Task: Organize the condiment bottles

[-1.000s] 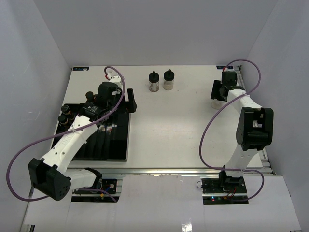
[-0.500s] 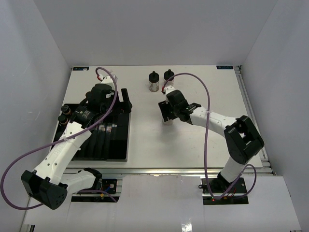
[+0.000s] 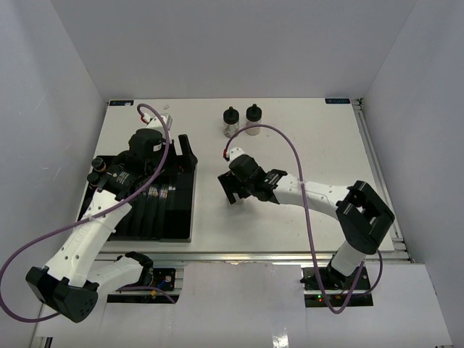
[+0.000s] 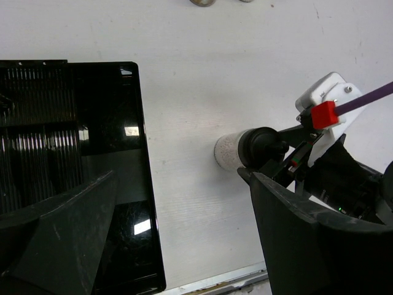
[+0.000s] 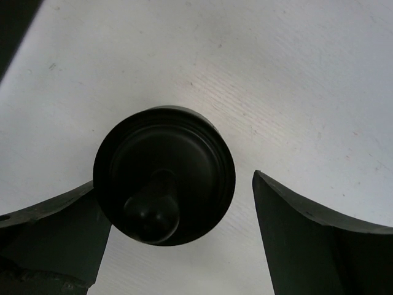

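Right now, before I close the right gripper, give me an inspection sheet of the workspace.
Surface: white table; black slotted tray at its left.
Job's things: left far bottle and right far bottle upright; powder bottle also upright.
Clutter: nothing seen.
Grippers: left gripper open, empty, by the tray's edge; right gripper open around the powder bottle's cap.
Cables: purple left cable; purple right cable arcs close by the right far bottle.
Surroundings: white walls.
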